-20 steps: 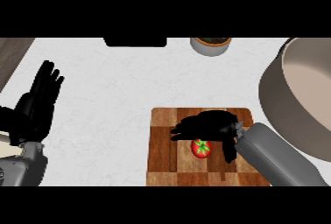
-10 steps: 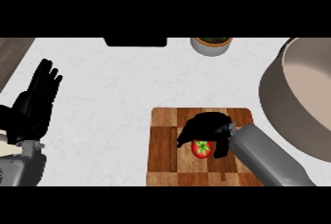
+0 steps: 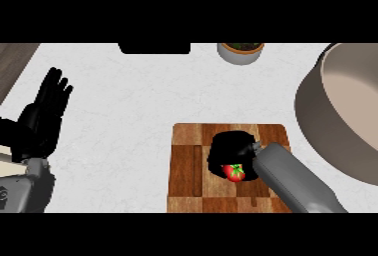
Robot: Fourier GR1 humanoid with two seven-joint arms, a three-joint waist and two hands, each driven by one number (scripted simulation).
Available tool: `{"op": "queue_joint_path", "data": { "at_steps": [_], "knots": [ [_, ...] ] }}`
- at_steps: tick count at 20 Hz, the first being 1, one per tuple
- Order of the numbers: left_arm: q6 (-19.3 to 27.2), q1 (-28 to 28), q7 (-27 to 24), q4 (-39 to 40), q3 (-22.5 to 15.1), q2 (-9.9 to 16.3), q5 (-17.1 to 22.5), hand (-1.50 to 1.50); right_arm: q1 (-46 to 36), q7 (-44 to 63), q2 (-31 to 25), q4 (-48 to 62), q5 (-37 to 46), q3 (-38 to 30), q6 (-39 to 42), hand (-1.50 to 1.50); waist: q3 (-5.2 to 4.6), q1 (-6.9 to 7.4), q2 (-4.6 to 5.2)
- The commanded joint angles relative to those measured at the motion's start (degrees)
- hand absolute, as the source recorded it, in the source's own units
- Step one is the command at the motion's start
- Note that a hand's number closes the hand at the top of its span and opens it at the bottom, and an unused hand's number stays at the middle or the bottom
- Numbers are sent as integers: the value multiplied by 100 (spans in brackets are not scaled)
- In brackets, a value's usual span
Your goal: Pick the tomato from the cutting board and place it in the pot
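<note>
A white counter [image 3: 148, 100] holds 1 wooden cutting board [image 3: 188, 170] near the front, 1 large grey pot [image 3: 332, 115] at the right, and 1 small potted plant at the far edge beside 1 dark object [image 3: 155, 48]. No writing shows. 1 red tomato [image 3: 235, 172] sits on the board, under the right hand [image 3: 230, 150], whose fingers curl down around it. The left hand [image 3: 40, 120] rests at the left edge, fingers straight and pointing up.

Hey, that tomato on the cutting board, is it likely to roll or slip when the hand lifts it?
The tomato looks round and smooth, so it would probably roll if nudged. The right hand curls over it, which should limit slipping.
</note>
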Motion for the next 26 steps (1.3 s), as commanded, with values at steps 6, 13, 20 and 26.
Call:
{"op": "queue_joint_path", "data": {
  "at_steps": [6, 13, 20, 26],
  "knots": [
    [74, 107, 348, -297, 300, 175, 4, 0, 1113, 1593, 106, -481, -103, -775, -8, 150, 19, -316, -68],
    [211, 432, 276, -432, 351, 142, -105, 0, 2679, 3565, 334, -1889, -378, -1586, -574, 150, 8, -564, -137],
    [185, 499, 222, -358, 400, 93, -43, 0, 3653, 4236, 539, -4549, -942, -2388, -1306, 150, 7, -656, -131],
    [64, 517, 308, -571, 252, 60, -8, 0, 4528, 5070, 742, -6829, -1062, -2850, -1596, 150, 18, -406, -73]
  ]
}}
